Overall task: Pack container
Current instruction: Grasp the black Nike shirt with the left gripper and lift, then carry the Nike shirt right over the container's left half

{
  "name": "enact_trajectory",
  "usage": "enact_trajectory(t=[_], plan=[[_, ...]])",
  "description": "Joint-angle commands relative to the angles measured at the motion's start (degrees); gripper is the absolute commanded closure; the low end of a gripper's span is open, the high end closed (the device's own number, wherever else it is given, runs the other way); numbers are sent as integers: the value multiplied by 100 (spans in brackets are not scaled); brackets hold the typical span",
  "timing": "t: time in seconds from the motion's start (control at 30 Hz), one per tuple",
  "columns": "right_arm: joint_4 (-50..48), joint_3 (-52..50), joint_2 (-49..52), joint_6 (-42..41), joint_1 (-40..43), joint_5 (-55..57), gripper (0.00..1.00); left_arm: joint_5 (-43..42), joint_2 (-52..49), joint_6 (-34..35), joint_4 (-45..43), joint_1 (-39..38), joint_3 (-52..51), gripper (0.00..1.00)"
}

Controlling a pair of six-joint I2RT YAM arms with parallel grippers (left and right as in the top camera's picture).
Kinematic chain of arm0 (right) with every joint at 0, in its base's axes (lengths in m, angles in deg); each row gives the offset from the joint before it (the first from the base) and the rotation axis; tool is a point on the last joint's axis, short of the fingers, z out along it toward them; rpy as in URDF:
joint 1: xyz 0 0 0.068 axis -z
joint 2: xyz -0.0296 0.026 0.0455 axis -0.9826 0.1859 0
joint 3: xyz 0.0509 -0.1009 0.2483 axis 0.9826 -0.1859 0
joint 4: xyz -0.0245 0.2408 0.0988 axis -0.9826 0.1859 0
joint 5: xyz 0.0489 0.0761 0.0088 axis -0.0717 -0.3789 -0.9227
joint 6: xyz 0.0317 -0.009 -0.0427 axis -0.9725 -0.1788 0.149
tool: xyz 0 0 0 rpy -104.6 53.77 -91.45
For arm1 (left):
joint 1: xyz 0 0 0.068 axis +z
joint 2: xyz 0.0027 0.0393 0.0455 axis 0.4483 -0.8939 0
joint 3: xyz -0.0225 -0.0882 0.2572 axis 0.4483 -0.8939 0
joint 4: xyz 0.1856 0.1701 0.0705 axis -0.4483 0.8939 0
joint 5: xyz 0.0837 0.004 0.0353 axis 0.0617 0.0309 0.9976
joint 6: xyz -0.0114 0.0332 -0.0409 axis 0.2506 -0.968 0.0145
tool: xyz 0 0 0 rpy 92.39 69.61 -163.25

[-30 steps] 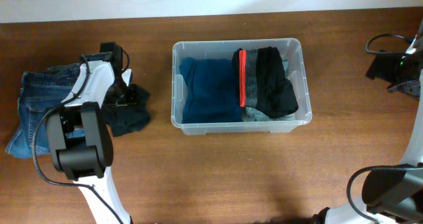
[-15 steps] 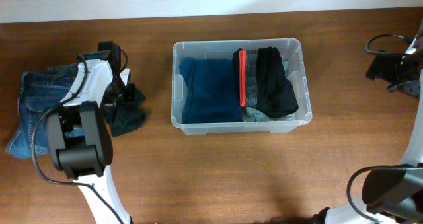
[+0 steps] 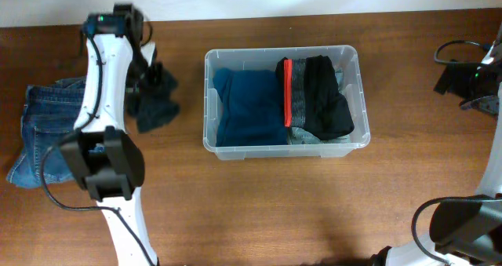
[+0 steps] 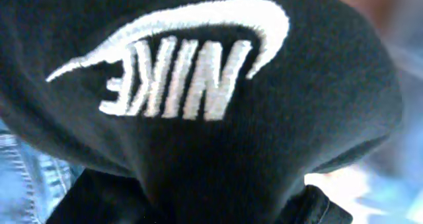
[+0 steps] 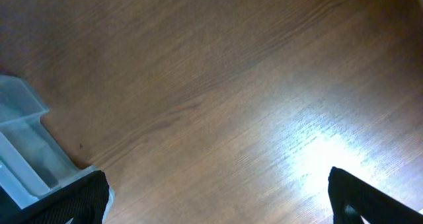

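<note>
The clear plastic container point(image 3: 354, 62) stands mid-table; it holds a folded blue garment point(image 3: 247, 105) on the left and a black garment with a red band point(image 3: 318, 97) on the right. My left gripper point(image 3: 149, 81) is shut on a dark garment point(image 3: 155, 101) and holds it lifted above the table, left of the container. In the left wrist view that black cloth point(image 4: 198, 118) with a white Nike logo fills the frame and hides the fingers. My right gripper point(image 5: 218, 204) is open and empty over bare wood; the container's corner point(image 5: 23, 151) shows at its left.
Folded blue jeans point(image 3: 43, 133) lie at the far left of the table, also glimpsed in the left wrist view point(image 4: 26, 178). The right arm's base and cables point(image 3: 467, 74) sit at the far right edge.
My left arm has risen and swung toward the back of the table, lifting the dark garment off the wood. The right arm has not moved.
</note>
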Motion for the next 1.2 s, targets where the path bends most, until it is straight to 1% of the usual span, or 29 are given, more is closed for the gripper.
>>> enact_trajectory(t=[0.0, 0.13, 0.23, 0.27, 0.6, 0.83, 1.17], plan=[[0, -7, 20, -68, 15, 72, 2, -162, 81, 404, 422, -402, 1213, 99], [-2, -7, 20, -68, 15, 72, 2, -160, 81, 654, 697, -905, 2181, 100], [-2, -7, 20, -68, 15, 72, 2, -155, 81, 935, 702, -1316, 2420, 99], [0, -7, 20, -68, 15, 72, 2, -157, 76, 1060, 671, -1513, 2417, 100], [-2, -7, 20, -68, 15, 72, 2, -142, -470, 1257, 459, -2527, 2406, 99], [-2, -7, 20, -68, 15, 72, 1, -144, -1189, 1259, 468, -2903, 2406, 99], [0, -7, 20, -68, 15, 72, 2, -177, -1982, 1274, 498, -3213, 2406, 99]])
